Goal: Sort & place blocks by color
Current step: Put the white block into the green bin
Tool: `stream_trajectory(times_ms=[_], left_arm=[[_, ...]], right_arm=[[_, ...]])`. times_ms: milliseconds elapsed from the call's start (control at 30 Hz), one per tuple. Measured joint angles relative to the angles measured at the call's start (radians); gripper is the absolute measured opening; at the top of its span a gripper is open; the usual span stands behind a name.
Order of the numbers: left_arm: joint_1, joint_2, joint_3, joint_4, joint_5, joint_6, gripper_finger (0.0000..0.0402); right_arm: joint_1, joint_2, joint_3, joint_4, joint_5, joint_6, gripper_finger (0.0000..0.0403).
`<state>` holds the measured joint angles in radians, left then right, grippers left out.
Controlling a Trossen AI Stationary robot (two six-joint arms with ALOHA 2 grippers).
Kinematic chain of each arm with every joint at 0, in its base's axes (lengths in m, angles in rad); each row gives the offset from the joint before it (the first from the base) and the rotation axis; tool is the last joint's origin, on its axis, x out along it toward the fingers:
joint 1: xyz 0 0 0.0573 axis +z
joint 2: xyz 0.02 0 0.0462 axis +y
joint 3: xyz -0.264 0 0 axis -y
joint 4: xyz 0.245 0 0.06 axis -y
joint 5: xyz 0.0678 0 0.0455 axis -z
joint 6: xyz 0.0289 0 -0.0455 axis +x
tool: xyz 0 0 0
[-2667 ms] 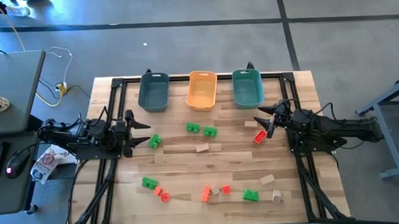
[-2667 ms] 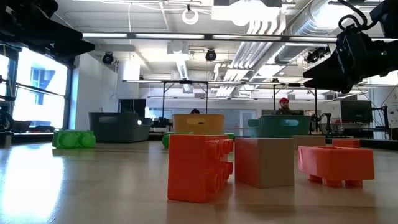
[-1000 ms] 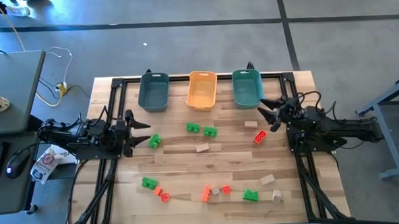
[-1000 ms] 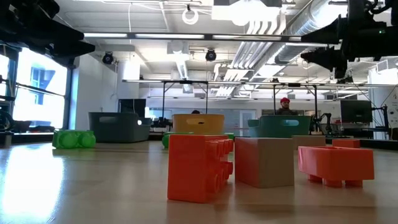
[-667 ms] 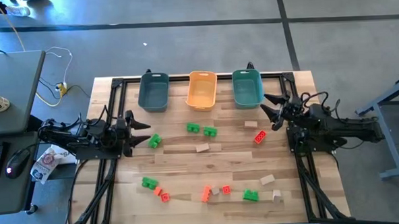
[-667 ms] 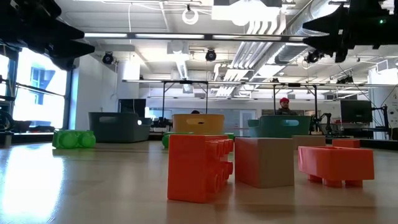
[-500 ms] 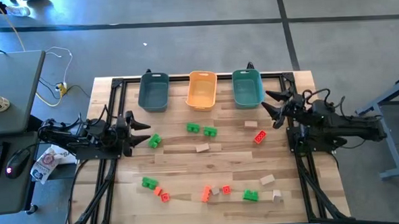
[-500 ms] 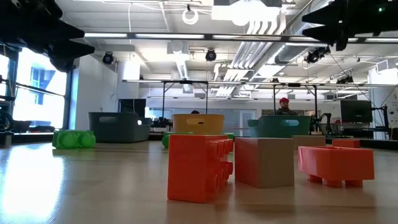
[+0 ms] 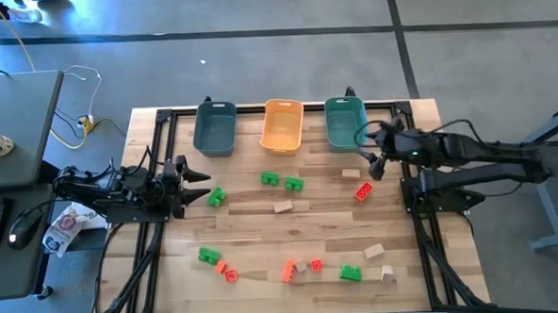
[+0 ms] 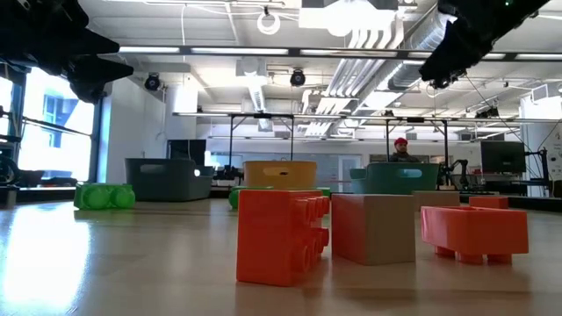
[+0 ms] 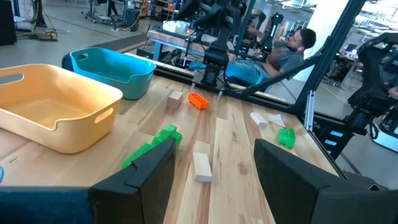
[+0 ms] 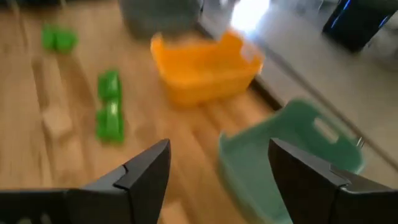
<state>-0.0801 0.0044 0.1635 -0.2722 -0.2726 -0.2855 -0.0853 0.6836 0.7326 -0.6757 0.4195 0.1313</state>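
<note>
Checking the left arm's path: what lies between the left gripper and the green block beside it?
Bare wood between left gripper and green block in the high view.

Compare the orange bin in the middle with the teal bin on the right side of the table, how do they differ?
Colour: the orange bin is yellow-orange, the right teal bin blue-green.
Place: the orange bin sits in the middle of the row of three, the teal bin at the row's right end.
Neighbour: the open right gripper hangs by the teal bin's near right corner, while nothing is near the orange bin.
Both are alike in shape, stand upright at the table's far edge, and look empty.
</note>
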Motion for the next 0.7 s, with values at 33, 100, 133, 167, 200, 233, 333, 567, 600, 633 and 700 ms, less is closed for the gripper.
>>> stream_trajectory(times_ms=[33, 100, 133, 167, 200, 233, 333, 567, 600, 633, 700], left_arm=[[0.0, 0.0, 0.0, 0.0, 0.0, 0.0, 0.0207], [0.0, 0.0, 0.0, 0.0, 0.0, 0.0, 0.0207], [0.0, 0.0, 0.0, 0.0, 0.0, 0.0, 0.0207], [0.0, 0.0, 0.0, 0.0, 0.0, 0.0, 0.0207], [0.0, 0.0, 0.0, 0.0, 0.0, 0.0, 0.0207], [0.0, 0.0, 0.0, 0.0, 0.0, 0.0, 0.0207], [0.0, 0.0, 0.0, 0.0, 0.0, 0.0, 0.0207], [0.0, 0.0, 0.0, 0.0, 0.0, 0.0, 0.0207], [0.0, 0.0, 0.0, 0.0, 0.0, 0.0, 0.0207], [0.0, 0.0, 0.0, 0.0, 0.0, 0.0, 0.0207], [0.0, 0.0, 0.0, 0.0, 0.0, 0.0, 0.0207]], right_arm=[[0.0, 0.026, 0.013, -0.031, -0.013, 0.009, 0.0257], [0.0, 0.078, 0.026, -0.072, -0.032, 0.025, 0.0257], [0.0, 0.099, 0.026, -0.071, -0.041, 0.024, 0.0257], [0.0, 0.121, 0.026, -0.069, -0.06, 0.017, 0.0257], [0.0, 0.143, 0.026, -0.069, -0.075, 0.008, 0.0257], [0.0, 0.164, 0.026, -0.069, -0.094, 0.003, 0.0257], [0.0, 0.229, 0.026, -0.069, -0.116, -0.002, 0.0257], [0.0, 0.375, 0.026, -0.068, -0.126, -0.005, 0.0257], [0.0, 0.397, 0.026, -0.068, -0.128, -0.005, 0.0257], [0.0, 0.418, 0.026, -0.068, -0.128, -0.005, 0.0257], [-0.005, 0.463, 0.026, -0.068, -0.131, -0.008, 0.0257]])
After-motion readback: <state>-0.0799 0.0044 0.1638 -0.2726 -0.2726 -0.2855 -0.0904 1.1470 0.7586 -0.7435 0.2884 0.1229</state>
